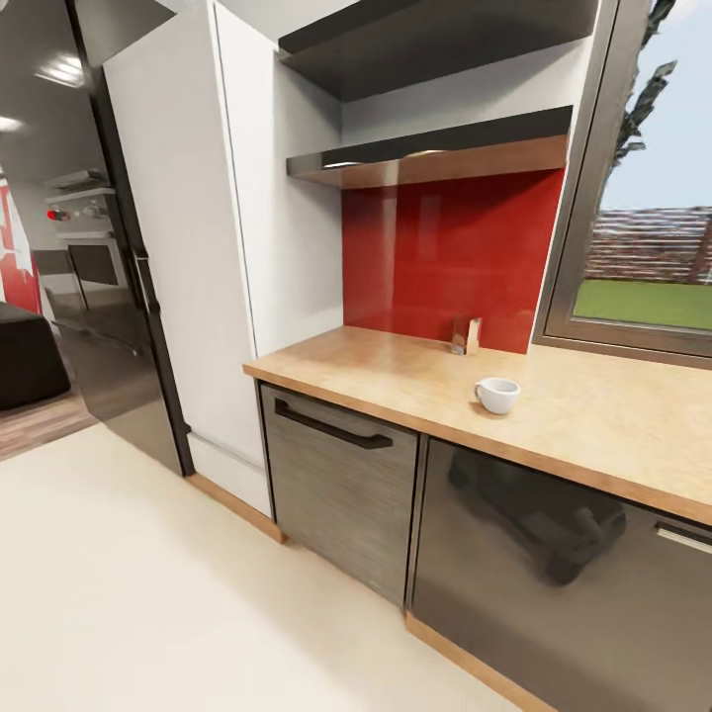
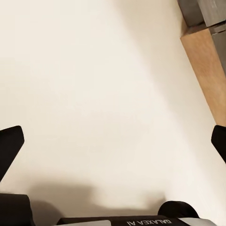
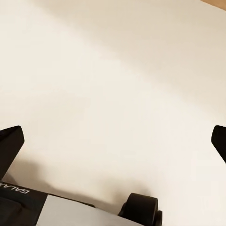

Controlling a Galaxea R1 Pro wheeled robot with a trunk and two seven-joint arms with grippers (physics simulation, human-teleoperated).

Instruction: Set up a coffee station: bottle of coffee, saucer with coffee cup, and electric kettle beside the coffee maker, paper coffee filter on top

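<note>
Coffee cup [image 1: 497, 394] is seen in head view near front edge of kitchen countertop [image 1: 603, 415], w/ bare worktop around it, while left gripper [image 2: 113, 146] & right gripper [image 3: 113, 141] are shown spread wide, empty, over pale floor [image 1: 148, 593].

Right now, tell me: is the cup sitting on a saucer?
No, the cup stands directly on the bare countertop, with no saucer beneath it.
</note>
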